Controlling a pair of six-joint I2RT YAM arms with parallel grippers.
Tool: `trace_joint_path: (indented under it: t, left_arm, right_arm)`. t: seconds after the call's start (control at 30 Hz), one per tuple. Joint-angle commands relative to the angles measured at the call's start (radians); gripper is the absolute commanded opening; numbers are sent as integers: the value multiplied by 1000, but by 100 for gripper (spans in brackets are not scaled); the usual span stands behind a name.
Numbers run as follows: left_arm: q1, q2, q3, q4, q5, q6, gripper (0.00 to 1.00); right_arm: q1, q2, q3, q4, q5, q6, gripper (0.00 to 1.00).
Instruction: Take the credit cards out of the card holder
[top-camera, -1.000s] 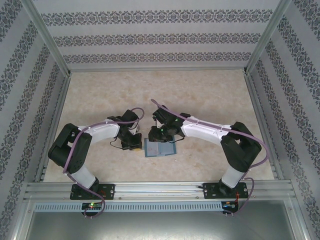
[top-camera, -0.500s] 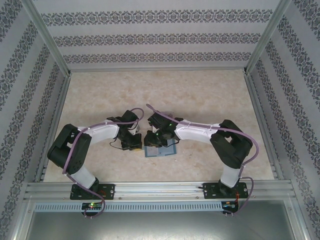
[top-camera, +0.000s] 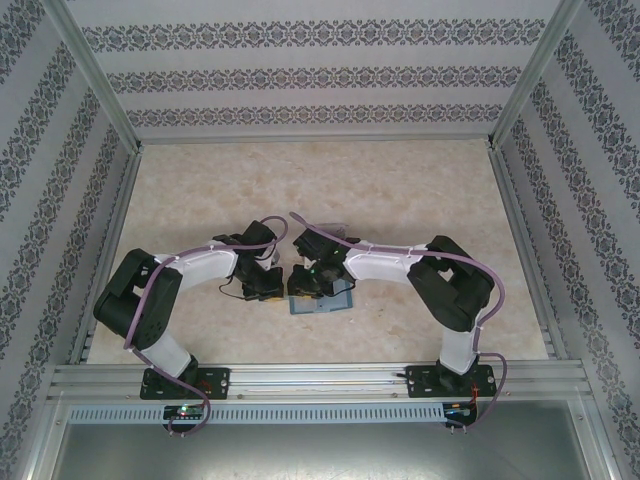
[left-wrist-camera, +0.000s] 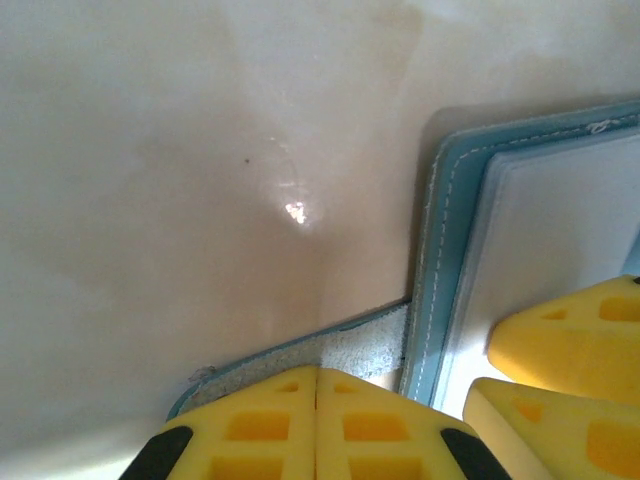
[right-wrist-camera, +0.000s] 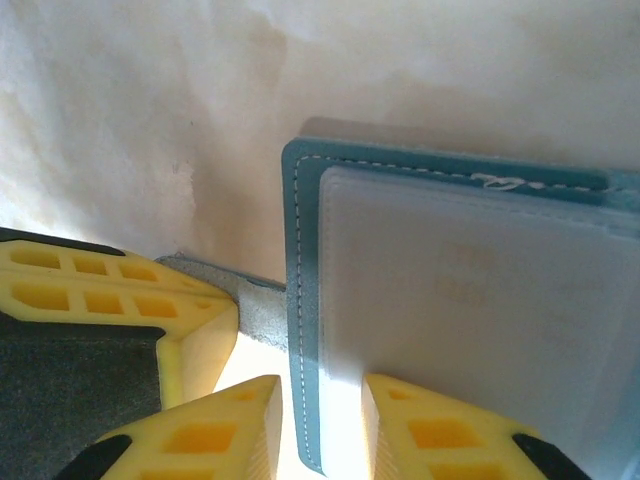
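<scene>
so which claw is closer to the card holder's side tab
Left. The left claw touches the side tab; the right claw straddles the card holder edge beside it.

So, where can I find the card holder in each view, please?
Top external: the card holder lies just below the picture's centre.
Left wrist: card holder at the right side.
Right wrist: card holder from centre to right.
Shared landmark: its grey side tab, left of the teal edge in both wrist views.
</scene>
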Motion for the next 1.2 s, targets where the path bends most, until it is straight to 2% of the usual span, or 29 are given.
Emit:
trace_joint_path:
  t: [0.0, 0.37, 0.63, 1.0, 1.17]
  left_arm:
    - [-10, -8, -19, 6, -19, 22, 6]
    - [-10, -1, -6, 2, -19, 24, 6]
    - [-11, 2, 3, -6, -18, 28, 6]
    - [-10, -1, 6, -8, -14, 30, 6]
    - [-11, 1, 9, -11, -14, 31, 6]
  right_arm:
    - [17, 7, 21, -78, 56, -24, 31]
    - [44, 15, 122, -322, 217, -103, 41]
    - [72, 36, 197, -446, 316, -159, 53]
    - [112, 87, 305, -609, 454, -208, 64]
    - [120, 93, 330, -661, 502, -214, 66]
